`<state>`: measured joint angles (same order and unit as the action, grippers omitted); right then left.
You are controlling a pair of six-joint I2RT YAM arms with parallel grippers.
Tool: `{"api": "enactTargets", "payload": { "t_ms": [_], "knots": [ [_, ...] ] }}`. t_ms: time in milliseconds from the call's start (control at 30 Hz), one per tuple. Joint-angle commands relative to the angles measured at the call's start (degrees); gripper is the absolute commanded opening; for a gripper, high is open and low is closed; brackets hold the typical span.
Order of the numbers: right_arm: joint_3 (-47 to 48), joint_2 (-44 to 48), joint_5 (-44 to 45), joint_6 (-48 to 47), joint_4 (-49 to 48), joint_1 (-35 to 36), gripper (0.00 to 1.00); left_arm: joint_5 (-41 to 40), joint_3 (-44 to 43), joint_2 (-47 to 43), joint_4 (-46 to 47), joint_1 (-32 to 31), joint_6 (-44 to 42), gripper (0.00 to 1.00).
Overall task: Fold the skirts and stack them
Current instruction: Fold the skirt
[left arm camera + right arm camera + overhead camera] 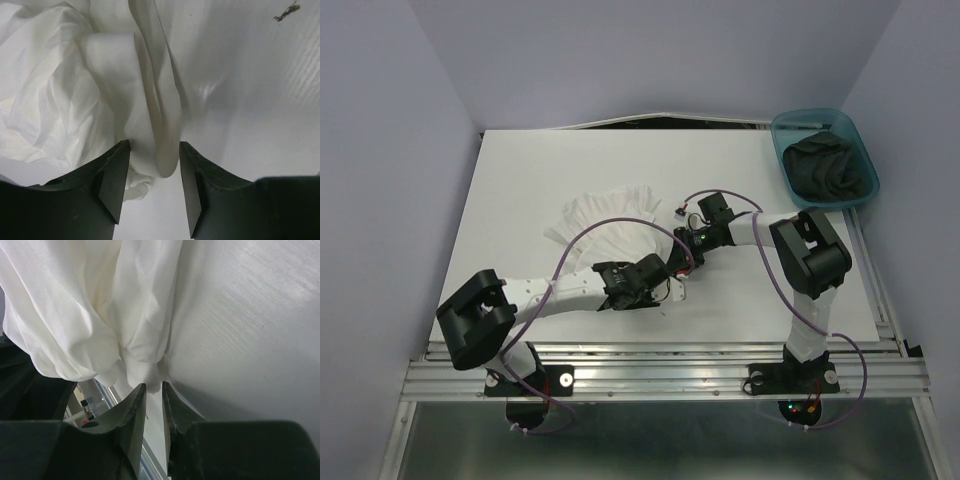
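Wrist views: wide apart at the left gripper (153, 146), straddling a loose white skirt (60, 100) fold; narrow at the right gripper (153, 386), pinching its gathered edge

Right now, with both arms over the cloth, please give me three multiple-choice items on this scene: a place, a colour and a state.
1. Where does the dark skirt lie? A on the floor; B over an arm; C in the teal bin.
2. What colour is the ruffled skirt? A red; B white; C blue.
3. How does the left pincer stand? A open; B shut tight; C out of view.
Answers: 1 C, it fills the bin at the far right. 2 B, it looks white in every view. 3 A, its wrist view shows a wide gap around a cloth fold.
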<state>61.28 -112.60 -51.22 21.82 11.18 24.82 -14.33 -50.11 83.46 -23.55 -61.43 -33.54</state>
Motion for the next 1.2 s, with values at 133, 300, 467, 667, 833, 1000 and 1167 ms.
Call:
{"api": "enactTargets", "payload": {
  "t_ms": [133,300,467,667,833,1000,1167],
  "knots": [
    [0.78,1.68,-0.46,-1.08,0.25,0.41,0.25,-8.0,-0.69,2.58,5.27,-0.1,0.93,0.52],
    [0.6,1.68,-0.46,-1.26,0.33,0.41,0.25,-7.56,-1.31,2.85,5.8,-0.1,1.54,0.45],
    [0.69,1.77,-0.63,-1.08,0.25,0.41,0.25,-7.03,-2.19,3.29,5.8,-0.18,1.81,0.34],
    [0.69,1.94,-0.81,-1.26,0.33,0.41,0.25,-7.56,-0.7,4.08,7.64,-0.09,1.02,0.17],
    [0.6,1.68,-0.81,-1.26,0.16,0.41,0.25,-8.96,-0.34,4.25,9.48,-0.09,0.49,0.04],
    [0.51,1.85,-0.81,-1.35,0.33,0.41,0.25,-8.27,-1.22,3.29,9.93,0.08,0.49,0.0],
    [0.42,1.85,-1.16,-0.91,-0.19,0.41,0.25,-5.45,-3.77,1.27,9.14,0.08,0.84,0.0]
  ]
}}
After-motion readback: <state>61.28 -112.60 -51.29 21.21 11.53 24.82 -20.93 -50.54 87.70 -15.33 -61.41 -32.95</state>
